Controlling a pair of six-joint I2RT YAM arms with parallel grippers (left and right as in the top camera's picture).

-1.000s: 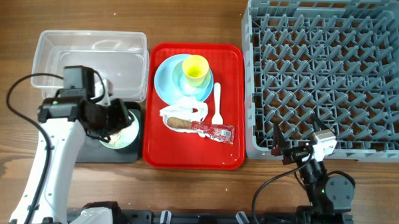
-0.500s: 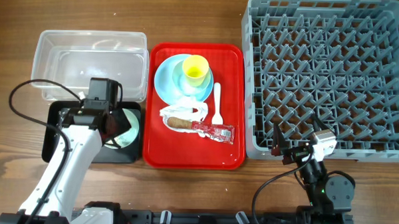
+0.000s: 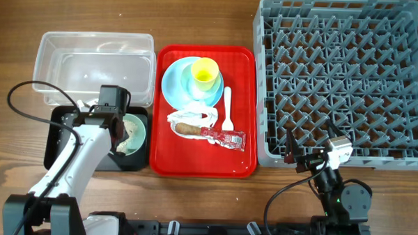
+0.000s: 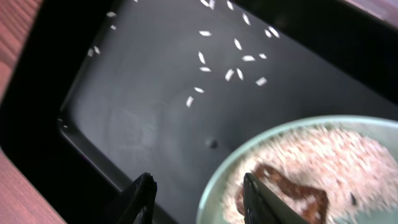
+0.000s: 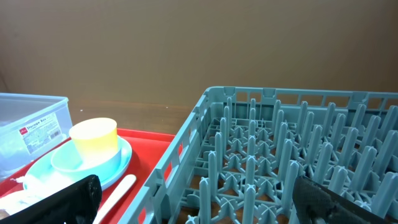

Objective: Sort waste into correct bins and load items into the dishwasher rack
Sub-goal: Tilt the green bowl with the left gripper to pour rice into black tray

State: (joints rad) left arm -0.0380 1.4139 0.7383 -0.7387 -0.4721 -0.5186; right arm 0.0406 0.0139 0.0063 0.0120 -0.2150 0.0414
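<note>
Left gripper (image 4: 199, 183) astride rim of the green bowl (image 3: 137, 129) in the black tray (image 4: 143, 93), clamped or loose I cannot tell, right gripper (image 5: 198, 198) released, well right of that tray.

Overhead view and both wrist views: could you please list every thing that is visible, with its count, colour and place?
dishwasher rack: one, grey, right side
red tray: one, red, centre
plate: one, light blue, on the red tray
blue bowl: one, light blue, on the plate
cup: one, yellow, in the blue bowl
utensil: one, white, on the red tray
wrapper: one, white, crumpled, on the red tray
food scrap: one, brown, beside the wrapper
sauce packet: one, red, on the red tray
clear tub: one, clear, back left
black tray: one, black, front left
green bowl: one, pale green, at the black tray
rice: many grains, white, in the green bowl, some loose in the black tray
left gripper: jaws either side of the green bowl's rim
right gripper: jaws open, at the rack's front
</note>
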